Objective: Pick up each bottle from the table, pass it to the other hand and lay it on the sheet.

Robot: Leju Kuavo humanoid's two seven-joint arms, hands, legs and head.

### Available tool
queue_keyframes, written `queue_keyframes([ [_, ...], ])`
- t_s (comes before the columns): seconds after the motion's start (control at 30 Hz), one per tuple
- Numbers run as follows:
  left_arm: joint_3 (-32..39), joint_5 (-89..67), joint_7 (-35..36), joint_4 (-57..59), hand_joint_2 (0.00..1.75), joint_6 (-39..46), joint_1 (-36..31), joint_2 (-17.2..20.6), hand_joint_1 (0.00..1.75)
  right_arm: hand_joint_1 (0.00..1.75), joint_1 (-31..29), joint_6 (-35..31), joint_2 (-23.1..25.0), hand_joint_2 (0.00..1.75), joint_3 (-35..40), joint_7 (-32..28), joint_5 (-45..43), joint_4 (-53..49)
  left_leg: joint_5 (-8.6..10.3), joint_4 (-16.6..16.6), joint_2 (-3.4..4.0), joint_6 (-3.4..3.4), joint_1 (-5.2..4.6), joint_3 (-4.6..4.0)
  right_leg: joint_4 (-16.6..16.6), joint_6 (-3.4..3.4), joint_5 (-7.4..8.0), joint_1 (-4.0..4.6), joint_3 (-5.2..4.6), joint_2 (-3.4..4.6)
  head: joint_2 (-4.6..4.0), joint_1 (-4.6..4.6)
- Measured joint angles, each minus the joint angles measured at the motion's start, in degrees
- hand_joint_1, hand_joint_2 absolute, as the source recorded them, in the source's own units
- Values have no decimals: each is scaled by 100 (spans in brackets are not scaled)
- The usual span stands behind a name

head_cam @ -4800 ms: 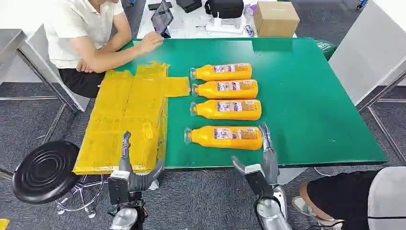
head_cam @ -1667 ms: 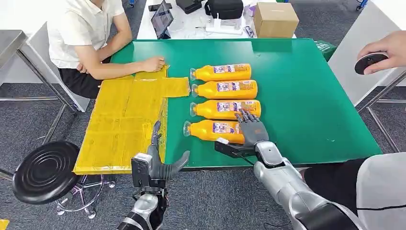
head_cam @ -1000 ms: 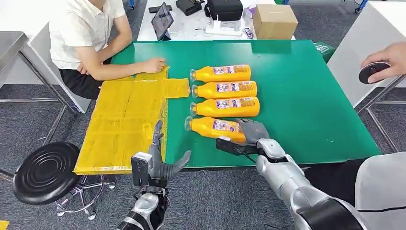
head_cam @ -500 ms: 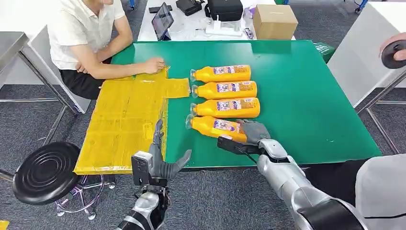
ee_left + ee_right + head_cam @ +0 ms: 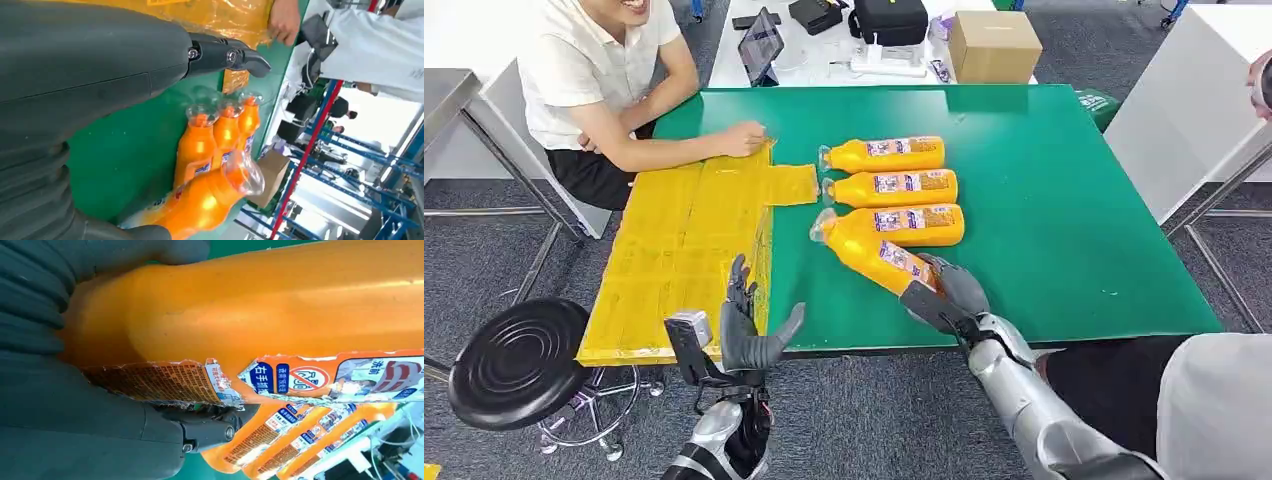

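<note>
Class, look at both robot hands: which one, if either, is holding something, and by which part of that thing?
The right robot hand grips the nearest orange bottle around its base end, cap end raised. The left robot hand holds nothing, fingers spread.

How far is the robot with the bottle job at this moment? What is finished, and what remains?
Nothing looks finished: the yellow sheet carries no bottle. In hand: the right hand grips the nearest bottle by its base, tilted with the cap end raised. The left hand waits open near the table edge, so the pass is not yet done. Left: this pass and placing, then the three bottles lying on the green table.
</note>
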Motion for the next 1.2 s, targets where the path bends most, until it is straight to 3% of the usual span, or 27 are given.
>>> queue_keyframes([
  [0.23, 31, 383, 319, -260, 175, -265, 178, 68, 0, 175, 377, -9, 15, 175, -183, -247, -745, -579, 1, 0, -9, 1, -2, -34, 1, 0, 0, -2, -27, -1, 0, 0],
  [0.6, -227, 483, 798, -376, 175, -726, 226, 179, 0, 175, 681, 343, 162, 175, -102, -310, -880, -1101, 1, 0, -13, 0, -1, -80, 3, 0, 0, -1, -73, -4, 0, 0],
  [1.2, -514, 312, 1058, -148, 175, -1379, 140, 238, 0, 171, 925, 791, 286, 175, 855, -498, -1058, -1993, 1, 0, -12, 1, -2, -89, 2, 0, 0, -3, -85, -3, 0, 0],
])
